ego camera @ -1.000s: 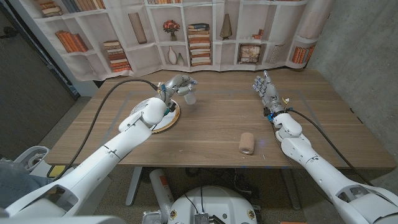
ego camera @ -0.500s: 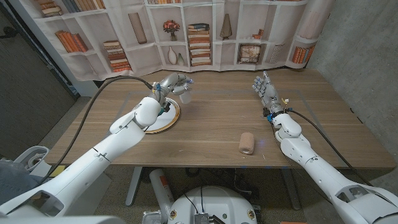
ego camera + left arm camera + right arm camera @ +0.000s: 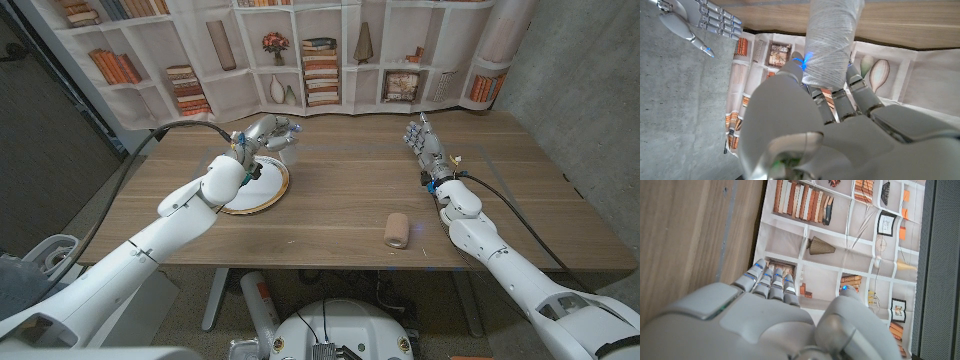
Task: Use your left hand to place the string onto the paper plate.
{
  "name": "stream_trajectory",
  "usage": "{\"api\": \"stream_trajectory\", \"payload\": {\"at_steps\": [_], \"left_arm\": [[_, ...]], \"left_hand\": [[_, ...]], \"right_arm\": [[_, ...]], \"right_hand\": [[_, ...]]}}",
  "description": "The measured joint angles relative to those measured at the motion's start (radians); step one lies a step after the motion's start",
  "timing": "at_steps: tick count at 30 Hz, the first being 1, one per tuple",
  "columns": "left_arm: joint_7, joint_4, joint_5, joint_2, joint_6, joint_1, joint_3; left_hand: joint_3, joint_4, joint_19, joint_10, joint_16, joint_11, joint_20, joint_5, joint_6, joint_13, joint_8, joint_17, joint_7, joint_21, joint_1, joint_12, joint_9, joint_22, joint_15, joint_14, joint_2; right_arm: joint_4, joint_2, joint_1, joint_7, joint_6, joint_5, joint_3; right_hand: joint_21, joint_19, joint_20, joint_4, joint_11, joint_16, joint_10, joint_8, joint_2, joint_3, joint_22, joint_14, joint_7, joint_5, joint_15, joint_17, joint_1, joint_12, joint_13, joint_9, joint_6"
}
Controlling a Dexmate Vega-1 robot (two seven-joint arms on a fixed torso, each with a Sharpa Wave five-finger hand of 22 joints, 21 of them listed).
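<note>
One white string (image 3: 283, 146) roll is pinched in the left hand (image 3: 268, 134) fingers (image 3: 860, 95) above the paper plate (image 3: 262, 190). The right hand (image 3: 424, 146) fingers (image 3: 771, 282) are spread over the tabletop (image 3: 340, 205).

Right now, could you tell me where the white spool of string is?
In the head view, the white spool of string is held in the left hand, at the far right rim of the paper plate.

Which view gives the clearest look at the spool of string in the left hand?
The left wrist view: the string, a white wound spool, is large and close between the left hand fingers. The head view shows it small at the plate's far edge, mostly hidden by the hand.
</note>
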Motion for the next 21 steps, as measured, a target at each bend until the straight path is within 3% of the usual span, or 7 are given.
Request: {"api": "stream_trajectory", "payload": {"at_steps": [21], "left_arm": [[-0.001,-0.058,-0.015,0.093,-0.019,0.056,-0.081]], "left_hand": [[0.000,0.000,0.000,0.000,-0.002,0.000,0.000,0.000,0.007,0.005,-0.008,0.004,0.004,0.000,-0.004,-0.004,0.005,0.000,-0.002,0.001,-0.004]], "right_arm": [[-0.008,-0.002,0.020,-0.022,-0.032,-0.023,-0.012]], "right_hand": [[0.000,0.004,-0.004,-0.004,0.000,0.000,0.000,0.000,0.000,-0.004,0.000,0.000,0.000,0.000,0.000,0.000,0.000,0.000,0.000,0.000,0.000]]}}
